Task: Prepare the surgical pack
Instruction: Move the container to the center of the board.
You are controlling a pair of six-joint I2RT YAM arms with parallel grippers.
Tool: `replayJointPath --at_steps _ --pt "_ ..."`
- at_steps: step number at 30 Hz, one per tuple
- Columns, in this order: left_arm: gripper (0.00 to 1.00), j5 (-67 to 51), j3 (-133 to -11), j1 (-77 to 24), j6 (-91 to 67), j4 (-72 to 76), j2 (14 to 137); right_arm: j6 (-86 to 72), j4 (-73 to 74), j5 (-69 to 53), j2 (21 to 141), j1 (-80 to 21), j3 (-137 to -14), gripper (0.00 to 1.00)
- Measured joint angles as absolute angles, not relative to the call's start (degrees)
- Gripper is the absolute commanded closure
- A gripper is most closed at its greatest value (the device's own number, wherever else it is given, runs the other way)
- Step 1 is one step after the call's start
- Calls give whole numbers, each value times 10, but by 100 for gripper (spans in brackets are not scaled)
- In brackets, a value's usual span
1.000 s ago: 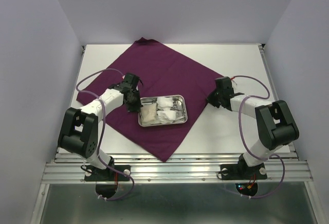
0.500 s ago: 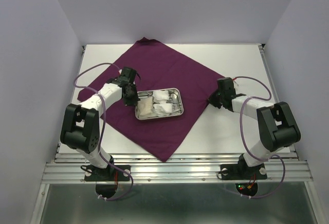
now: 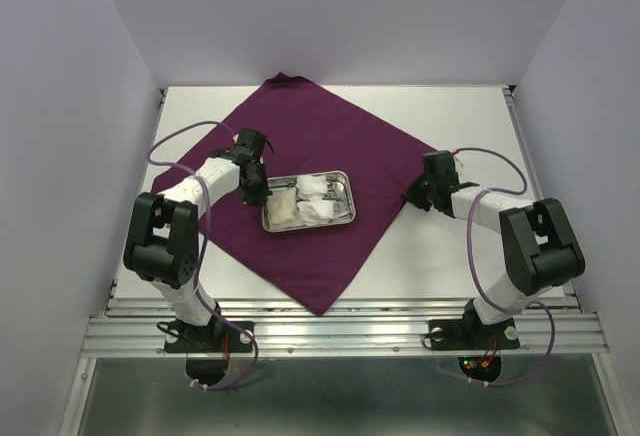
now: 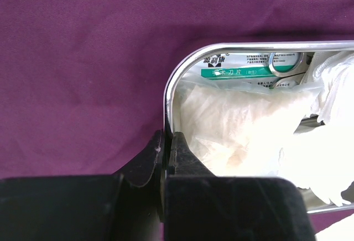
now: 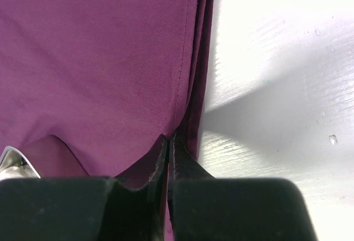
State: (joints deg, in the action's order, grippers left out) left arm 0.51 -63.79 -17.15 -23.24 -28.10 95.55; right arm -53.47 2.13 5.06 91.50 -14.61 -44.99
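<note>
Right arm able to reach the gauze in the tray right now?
Probably not: right claw is shut on the edge of the purple cloth and must release first. Otherwise the gauze lies uncovered in the tray.

White table (image 3: 425,256) spans enclosure floor, matte, brightly lit. Pale lavender walls (image 3: 330,16) rise behind and at both sides. Ribbed aluminium rail (image 3: 340,334) runs along near edge.
</note>
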Motion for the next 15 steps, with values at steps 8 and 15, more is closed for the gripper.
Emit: replayJointPath --at_steps 8,15 --pt "82 10 -638 -170 -232 -280 955 -516 23 41 913 -146 -450 69" --pt "56 28 -638 -166 -229 -273 955 -475 66 34 876 -143 -453 32"
